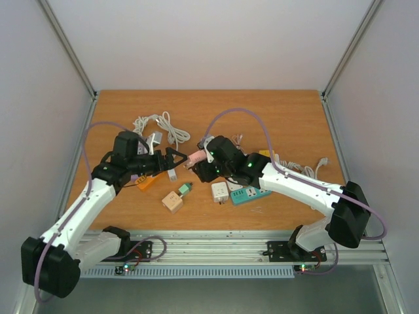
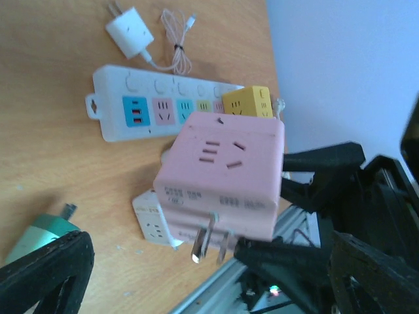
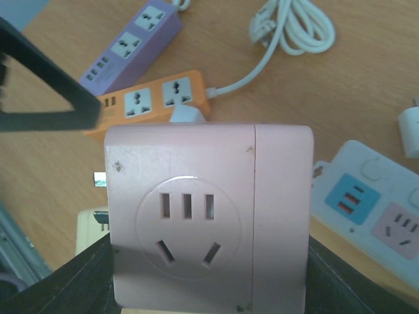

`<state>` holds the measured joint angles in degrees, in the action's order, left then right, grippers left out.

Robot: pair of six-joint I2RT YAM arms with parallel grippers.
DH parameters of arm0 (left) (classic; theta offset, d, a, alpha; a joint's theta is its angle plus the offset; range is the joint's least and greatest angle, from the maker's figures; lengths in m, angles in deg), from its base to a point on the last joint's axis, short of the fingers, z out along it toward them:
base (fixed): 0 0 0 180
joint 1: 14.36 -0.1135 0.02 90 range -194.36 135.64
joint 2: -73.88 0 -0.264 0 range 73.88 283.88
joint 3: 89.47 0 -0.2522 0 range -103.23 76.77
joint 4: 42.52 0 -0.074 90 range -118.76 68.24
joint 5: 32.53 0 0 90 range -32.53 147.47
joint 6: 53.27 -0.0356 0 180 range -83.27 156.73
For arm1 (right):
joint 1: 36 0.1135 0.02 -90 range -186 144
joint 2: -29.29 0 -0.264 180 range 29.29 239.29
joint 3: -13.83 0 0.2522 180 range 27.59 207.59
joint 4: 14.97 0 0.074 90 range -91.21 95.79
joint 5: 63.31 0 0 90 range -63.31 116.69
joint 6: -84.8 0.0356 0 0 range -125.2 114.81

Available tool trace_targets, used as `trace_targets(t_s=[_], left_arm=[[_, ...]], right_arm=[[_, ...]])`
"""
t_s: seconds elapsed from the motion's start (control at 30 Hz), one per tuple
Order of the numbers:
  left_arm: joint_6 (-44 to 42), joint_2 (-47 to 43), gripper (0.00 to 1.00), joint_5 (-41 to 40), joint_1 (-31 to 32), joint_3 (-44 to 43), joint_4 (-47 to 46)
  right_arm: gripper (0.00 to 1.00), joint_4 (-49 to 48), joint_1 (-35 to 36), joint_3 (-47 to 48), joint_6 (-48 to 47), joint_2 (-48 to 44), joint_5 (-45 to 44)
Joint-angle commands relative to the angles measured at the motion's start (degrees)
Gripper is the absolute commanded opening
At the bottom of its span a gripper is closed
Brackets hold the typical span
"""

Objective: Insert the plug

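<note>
The plug is a pink cube adapter (image 1: pixel 195 157) with two metal prongs (image 2: pixel 208 237) on one face and a socket face (image 3: pixel 188 219) on another. My right gripper (image 1: pixel 204 161) is shut on it and holds it above the table, with a black finger on each side of the cube (image 3: pixel 203 196). The prongs point towards my left gripper (image 1: pixel 175 159), which stands open just left of the plug without touching it. One of its fingers (image 2: pixel 44 275) shows at the lower left of the left wrist view.
Below lie a white power strip with coloured sockets (image 2: pixel 150 104), a yellow cube (image 2: pixel 247 101), a white charger (image 2: pixel 129 29), a small white adapter (image 1: pixel 220 191) and a green plug (image 1: pixel 185 189) beside a beige adapter cube (image 1: pixel 173 201). Orange (image 3: pixel 154 98) and purple (image 3: pixel 134 42) strips lie to the left.
</note>
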<state>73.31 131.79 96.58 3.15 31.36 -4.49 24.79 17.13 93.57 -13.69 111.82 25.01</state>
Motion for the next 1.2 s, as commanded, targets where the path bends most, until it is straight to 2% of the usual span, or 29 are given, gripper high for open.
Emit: trace_targets(t_s=[0.0,0.37,0.5,0.6,0.67,0.77,0.83,0.9,1.03,1.17], left_arm=[[10.28,1.93,0.96,4.0,1.11,2.27,-8.86],[15.6,3.55,0.84,6.05,3.45,5.2,-12.39],[16.95,3.15,0.74,6.15,4.61,5.11,-12.14],[15.95,3.09,0.62,6.14,4.63,4.47,-11.22],[14.93,2.9,0.56,5.84,4.63,4.17,-11.44],[13.3,2.3,0.49,5.88,4.63,4.18,-13.04],[11.28,1.47,0.48,4.87,4.63,3.75,-12.25],[8.82,0.49,0.48,3.8,4.63,3.45,-11.78],[6.04,-1.85,0.48,4.43,4.63,2.77,-11.72],[4.76,-3.86,0.48,7.96,4.63,2.31,-13.04]], right_arm=[[0.53,-6.08,1.3,-1.31,1.89,-2.24,4.03],[0.53,-8.22,1.81,-2.89,5.68,-3.6,8.41],[0.54,-6.86,1.81,-1.05,6.4,-2.7,9.5],[0.55,-6.55,1.81,-0.16,6.96,-1.98,10.6],[0.59,-5.03,1.81,0.79,7.15,-1.46,10.56],[0.75,-2.62,1.72,0.98,5.86,-1.71,12.97],[0.87,-1.35,1.45,-0.09,5.62,-3.91,13.04],[0.94,-0.3,0.33,-1.43,5.22,-6.39,14.63],[0.98,0.13,-3.22,-3.67,3.65,-10.84,21.77],[0.98,-4.87,-9.19,-8.21,5.21,-14.31,32.02]])
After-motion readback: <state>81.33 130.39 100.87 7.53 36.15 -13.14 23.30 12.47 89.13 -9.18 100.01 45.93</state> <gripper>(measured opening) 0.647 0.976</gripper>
